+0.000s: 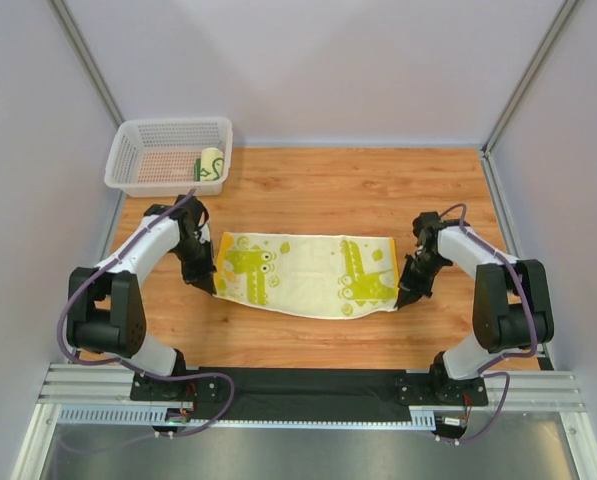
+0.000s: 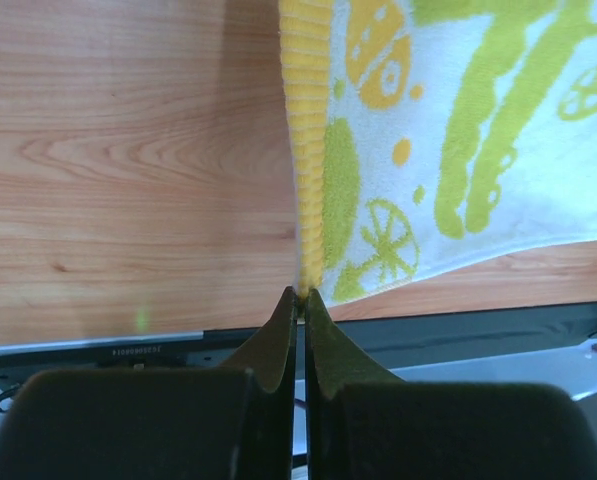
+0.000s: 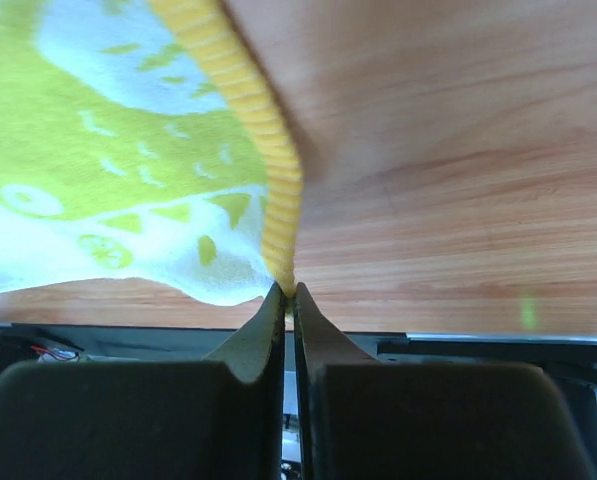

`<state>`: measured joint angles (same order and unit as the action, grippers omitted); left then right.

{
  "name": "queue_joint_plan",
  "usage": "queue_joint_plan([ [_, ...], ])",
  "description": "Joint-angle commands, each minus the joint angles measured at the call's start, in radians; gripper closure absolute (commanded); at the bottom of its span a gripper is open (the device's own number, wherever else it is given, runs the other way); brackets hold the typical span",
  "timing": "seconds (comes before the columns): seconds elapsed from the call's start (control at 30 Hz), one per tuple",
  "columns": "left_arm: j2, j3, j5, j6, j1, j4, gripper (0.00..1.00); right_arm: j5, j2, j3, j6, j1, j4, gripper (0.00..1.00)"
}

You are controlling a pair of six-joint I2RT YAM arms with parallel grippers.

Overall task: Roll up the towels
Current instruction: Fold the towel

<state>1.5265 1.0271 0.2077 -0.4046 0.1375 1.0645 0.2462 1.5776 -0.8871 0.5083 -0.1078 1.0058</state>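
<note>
A white towel (image 1: pixel 308 272) with lime-green and yellow figures is stretched out across the middle of the wooden table. My left gripper (image 1: pixel 210 284) is shut on the yellow ribbed hem at its near left corner; in the left wrist view the towel (image 2: pixel 448 150) runs up from the left gripper (image 2: pixel 304 293). The right gripper (image 1: pixel 406 296) is shut on the near right corner, and its wrist view shows the towel (image 3: pixel 128 160) hem pinched between the tips of the gripper (image 3: pixel 288 290). A second towel (image 1: pixel 211 163), rolled, lies in the basket.
A white mesh basket (image 1: pixel 138 150) stands at the far left corner of the table. White walls with metal posts enclose the table on three sides. A black strip and a metal rail (image 1: pixel 308 388) run along the near edge, where the arm bases are bolted.
</note>
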Motion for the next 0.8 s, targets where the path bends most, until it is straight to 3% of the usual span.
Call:
queue_joint_plan([
  [0.0, -0.049, 0.088, -0.008, -0.01, -0.015, 0.067, 1.0, 0.012, -0.018, -0.119, -0.037, 0.007, 0.062, 1.0],
  [0.77, 0.251, 0.522, 0.012, -0.028, -0.045, 0.08, 1.0, 0.015, 0.292, -0.61, -0.111, 0.043, 0.154, 1.0],
])
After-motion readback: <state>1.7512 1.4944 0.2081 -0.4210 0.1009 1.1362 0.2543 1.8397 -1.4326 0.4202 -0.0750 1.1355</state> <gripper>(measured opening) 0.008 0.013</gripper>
